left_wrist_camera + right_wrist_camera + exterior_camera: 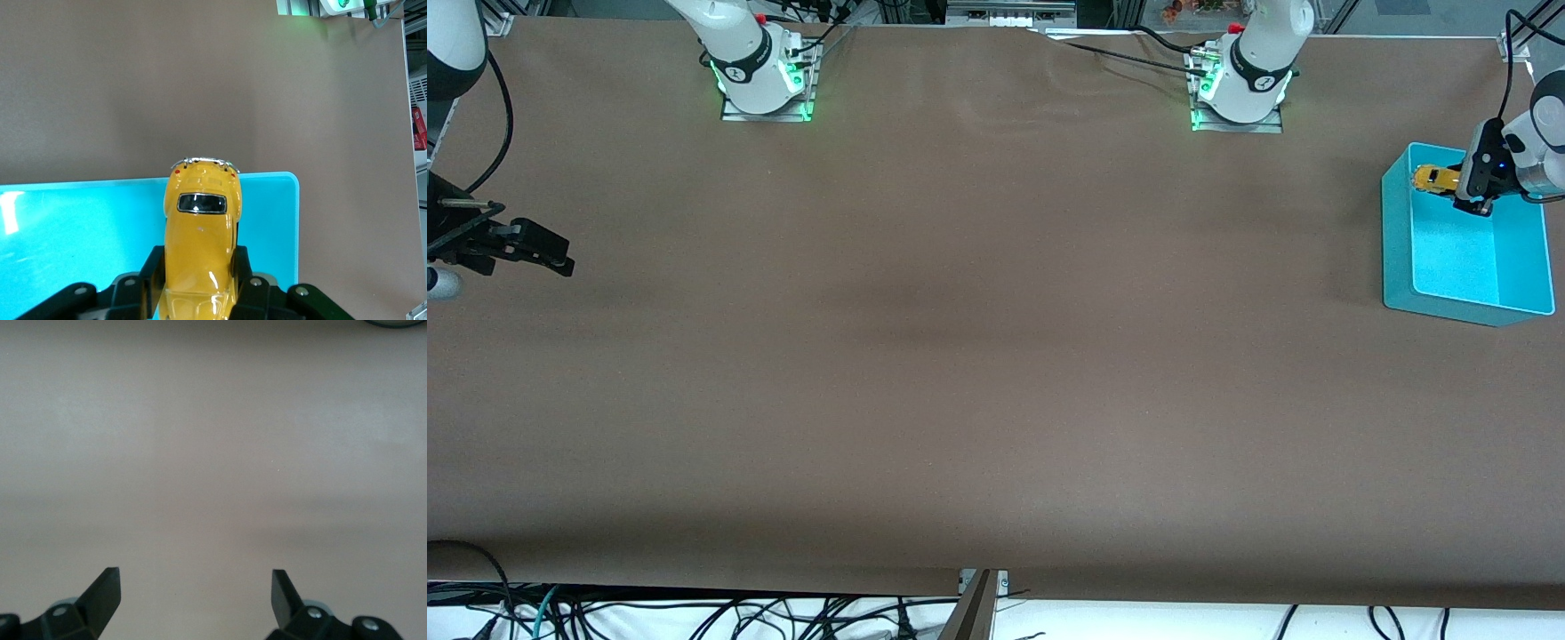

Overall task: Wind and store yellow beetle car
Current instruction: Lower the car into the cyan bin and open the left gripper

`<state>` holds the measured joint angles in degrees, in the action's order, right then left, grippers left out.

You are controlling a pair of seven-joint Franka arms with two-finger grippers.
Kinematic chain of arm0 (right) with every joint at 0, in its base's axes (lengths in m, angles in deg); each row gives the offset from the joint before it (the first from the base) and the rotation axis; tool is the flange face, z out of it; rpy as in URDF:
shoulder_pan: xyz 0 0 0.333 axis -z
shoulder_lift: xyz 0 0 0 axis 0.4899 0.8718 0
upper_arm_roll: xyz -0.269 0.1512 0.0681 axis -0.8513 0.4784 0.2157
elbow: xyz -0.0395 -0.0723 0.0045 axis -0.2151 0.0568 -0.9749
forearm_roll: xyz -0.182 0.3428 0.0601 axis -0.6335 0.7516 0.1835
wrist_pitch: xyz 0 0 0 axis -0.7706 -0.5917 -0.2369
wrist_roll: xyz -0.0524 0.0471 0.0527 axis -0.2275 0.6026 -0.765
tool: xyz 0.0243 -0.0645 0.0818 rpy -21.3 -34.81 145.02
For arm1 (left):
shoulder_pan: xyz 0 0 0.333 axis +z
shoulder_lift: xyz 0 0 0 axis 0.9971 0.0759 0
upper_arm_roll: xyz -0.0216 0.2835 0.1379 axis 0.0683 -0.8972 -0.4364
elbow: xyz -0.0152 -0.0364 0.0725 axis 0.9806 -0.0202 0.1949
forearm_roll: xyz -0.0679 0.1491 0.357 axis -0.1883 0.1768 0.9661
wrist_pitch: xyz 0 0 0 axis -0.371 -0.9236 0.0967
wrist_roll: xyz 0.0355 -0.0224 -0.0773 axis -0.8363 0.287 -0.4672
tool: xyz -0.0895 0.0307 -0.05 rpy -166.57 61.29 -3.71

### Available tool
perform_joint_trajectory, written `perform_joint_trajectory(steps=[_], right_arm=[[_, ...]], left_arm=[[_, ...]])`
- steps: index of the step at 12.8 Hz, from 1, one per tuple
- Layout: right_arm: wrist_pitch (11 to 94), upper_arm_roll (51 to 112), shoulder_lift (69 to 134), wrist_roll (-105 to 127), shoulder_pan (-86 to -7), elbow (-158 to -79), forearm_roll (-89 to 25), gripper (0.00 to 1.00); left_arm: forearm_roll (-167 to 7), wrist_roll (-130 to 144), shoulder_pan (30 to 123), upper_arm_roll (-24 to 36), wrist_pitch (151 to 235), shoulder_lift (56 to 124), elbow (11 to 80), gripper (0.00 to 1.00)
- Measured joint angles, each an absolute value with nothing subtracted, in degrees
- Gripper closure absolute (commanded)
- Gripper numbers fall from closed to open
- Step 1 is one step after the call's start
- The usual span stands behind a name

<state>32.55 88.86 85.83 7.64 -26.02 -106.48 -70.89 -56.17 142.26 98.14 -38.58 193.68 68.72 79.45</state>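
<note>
The yellow beetle car point(1433, 179) is held by my left gripper point(1458, 183), which is shut on it over the turquoise bin point(1396, 240) at the left arm's end of the table. In the left wrist view the car point(200, 227) sticks out from between the black fingers point(152, 277), its rounded body and dark window over the bin's floor point(80, 233) and rim. My right gripper point(560, 258) is open and empty, high over bare table at the right arm's end; it waits. Its fingertips point(107, 587) show wide apart in the right wrist view.
The brown table point(978, 356) stretches between the two arms. The arm bases point(765, 80) stand along the edge farthest from the front camera. Cables hang below the table's near edge point(783, 613).
</note>
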Motion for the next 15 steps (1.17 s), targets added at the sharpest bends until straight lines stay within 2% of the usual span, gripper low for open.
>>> perform_joint_trajectory(steps=[5, 12, 15], right_arm=[[32.5, 88.9, 85.8, 7.6, -26.0, -106.5, -70.9, 0.0], [32.5, 88.9, 85.8, 7.6, -26.0, -106.4, -70.9, 0.0], [32.5, 88.9, 85.8, 7.6, -26.1, -106.4, -70.9, 0.0]], left_arm=[[-56.2, 145.4, 100.5, -39.7, 195.8, 68.9, 79.0, 1.0], [-56.7, 145.6, 102.0, -39.9, 204.4, 74.5, 79.8, 1.0], [-59.1, 143.8, 102.4, -39.9, 211.3, 76.5, 82.7, 1.0]])
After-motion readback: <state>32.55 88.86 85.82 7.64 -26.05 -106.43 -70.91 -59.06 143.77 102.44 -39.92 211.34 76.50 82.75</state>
